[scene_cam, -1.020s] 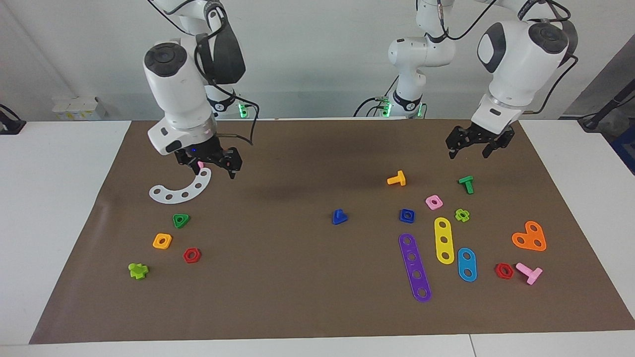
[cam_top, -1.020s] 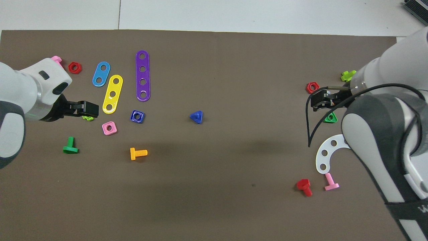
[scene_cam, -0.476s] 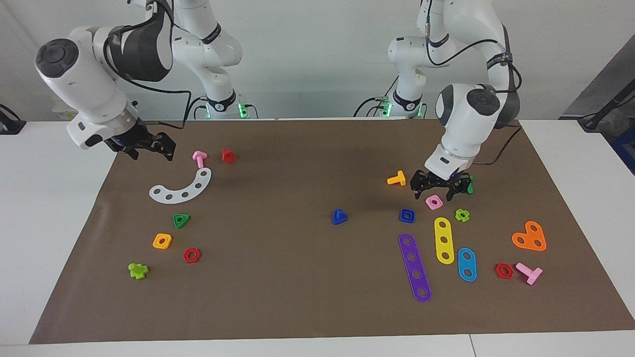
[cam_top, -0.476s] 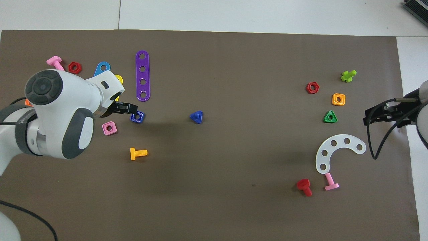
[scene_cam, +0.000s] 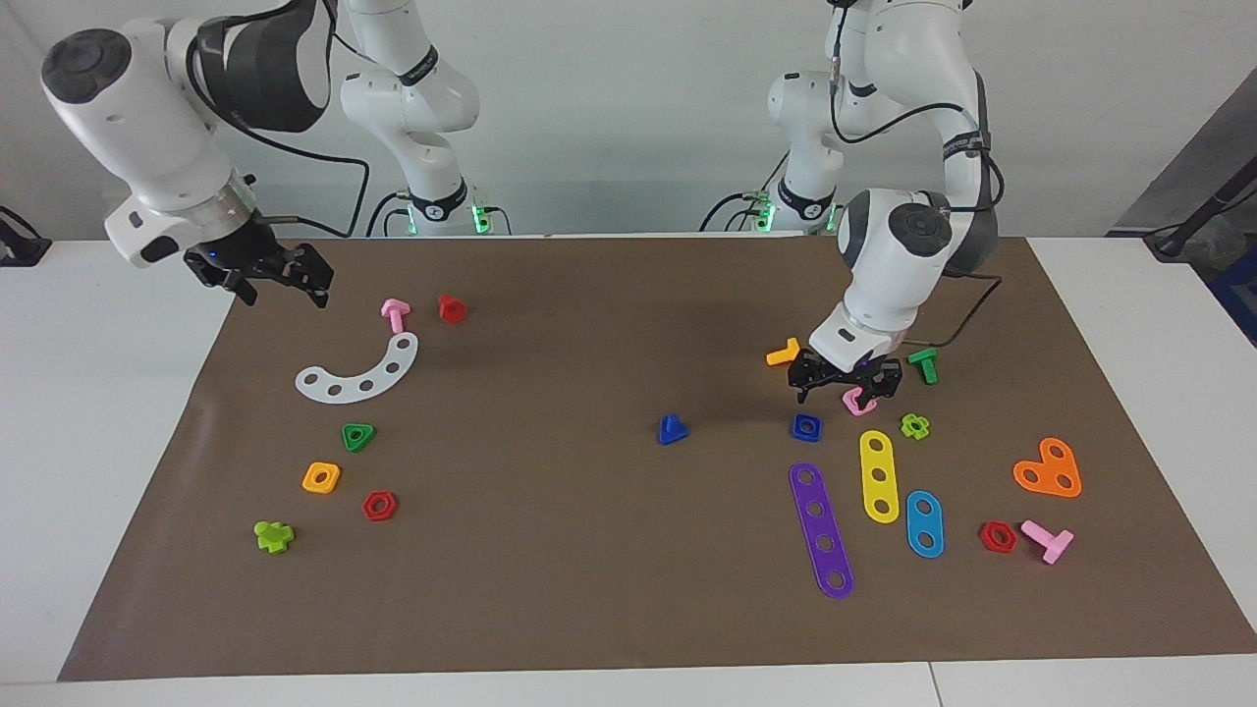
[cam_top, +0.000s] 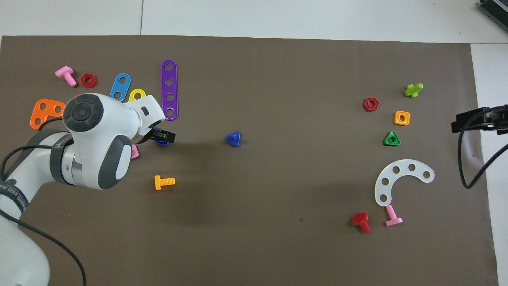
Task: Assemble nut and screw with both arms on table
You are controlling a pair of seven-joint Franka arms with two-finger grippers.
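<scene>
The blue square nut (scene_cam: 805, 426) lies flat on the brown mat (scene_cam: 550, 550) toward the left arm's end of the table. The blue triangular-headed screw (scene_cam: 672, 429) rests beside it, near the mat's middle. My left gripper (scene_cam: 845, 391) hangs low and open just above the blue nut, next to the pink nut and not touching it. In the overhead view the left gripper (cam_top: 164, 137) covers most of the blue nut (cam_top: 162, 143); the screw (cam_top: 233, 138) lies in plain sight. My right gripper (scene_cam: 283, 287) is open and holds nothing, raised over the mat's edge at the right arm's end.
Around the left gripper lie an orange screw (scene_cam: 786, 352), a green screw (scene_cam: 923, 365), a lime piece (scene_cam: 915, 425), and yellow (scene_cam: 879, 476) and purple (scene_cam: 821, 530) strips. A white curved strip (scene_cam: 358, 375), a green triangular nut (scene_cam: 358, 436) and an orange nut (scene_cam: 321, 477) lie toward the right arm's end.
The left arm has swung in and lowered its gripper to just above the blue nut, beside the pink nut. The right arm has pulled out to its end's mat edge, uncovering two screws.
</scene>
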